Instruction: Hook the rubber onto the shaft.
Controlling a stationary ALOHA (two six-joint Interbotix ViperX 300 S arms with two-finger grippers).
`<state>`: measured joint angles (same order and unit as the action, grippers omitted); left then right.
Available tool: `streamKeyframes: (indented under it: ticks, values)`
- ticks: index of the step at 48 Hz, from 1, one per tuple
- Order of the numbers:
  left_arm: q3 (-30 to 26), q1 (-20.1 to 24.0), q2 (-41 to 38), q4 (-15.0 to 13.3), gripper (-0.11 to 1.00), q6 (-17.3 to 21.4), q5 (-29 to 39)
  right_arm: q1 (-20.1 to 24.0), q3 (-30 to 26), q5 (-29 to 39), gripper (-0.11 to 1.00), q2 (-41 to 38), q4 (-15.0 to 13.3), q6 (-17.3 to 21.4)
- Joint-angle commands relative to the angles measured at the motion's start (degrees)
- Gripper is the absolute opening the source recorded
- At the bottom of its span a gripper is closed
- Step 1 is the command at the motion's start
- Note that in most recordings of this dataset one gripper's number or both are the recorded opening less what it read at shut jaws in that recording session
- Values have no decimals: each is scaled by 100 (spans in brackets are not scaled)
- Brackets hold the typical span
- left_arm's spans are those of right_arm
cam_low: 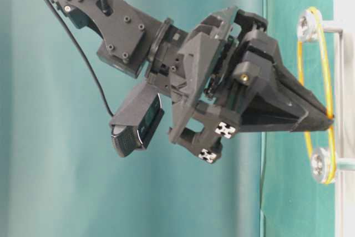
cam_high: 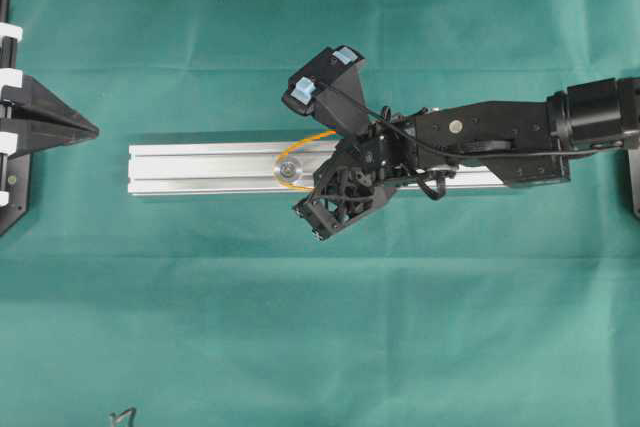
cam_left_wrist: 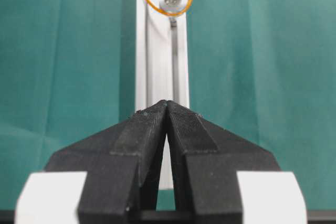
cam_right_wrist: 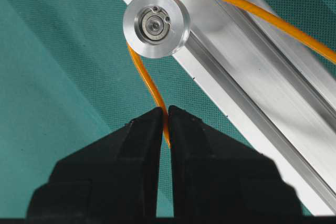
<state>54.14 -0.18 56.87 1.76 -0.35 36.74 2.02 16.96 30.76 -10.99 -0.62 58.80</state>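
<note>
Robotics lab, green-clothed bench (cam_high: 300,327), aluminium rail (cam_high: 200,169)

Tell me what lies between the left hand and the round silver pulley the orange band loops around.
Only bare silver aluminium rail separates the shut left hand from the round silver pulley; the left wrist view shows it.

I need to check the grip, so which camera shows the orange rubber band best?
The right wrist view: the rubber band runs around the pulley into the shut right gripper. Table-level shows the whole loop over two pulleys; overhead and left wrist show only short arcs.
</note>
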Motion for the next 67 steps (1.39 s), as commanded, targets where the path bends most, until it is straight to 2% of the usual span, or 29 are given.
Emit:
streamKeyframes:
  ticks: [1,3,6,9,16,19,26,36,48,67]
  values:
    - [-185,-9,-35,9,2,-9,-26,9,-44,-35,8,237,-18,-9]
    - [-185,-9,-44,18,2,-9,-26,9,-53,-26,9,237,-9,-18]
    - [-185,-9,-44,9,2,-9,-35,0,-53,9,19,229,-9,-18]
    - [-185,-9,-44,9,2,-9,-26,0,-53,62,34,237,-26,-26]
    - [-185,-18,-35,9,2,-9,-26,0,-44,79,79,255,-70,-26]
    - [-185,-9,-35,9,2,-9,-26,9,-53,79,91,272,-88,-26]
    - [-185,-9,-35,9,2,-9,-26,9,-53,79,86,290,-105,-70]
    - [-185,-9,-35,18,2,-9,-26,9,-62,79,85,413,-114,-97]
    - [-185,-9,-44,9,2,-9,-26,-26,-79,167,85,791,-272,-88]
    - [-185,-9,-35,9,2,0,-26,-44,-123,721,85,1459,-563,-88]
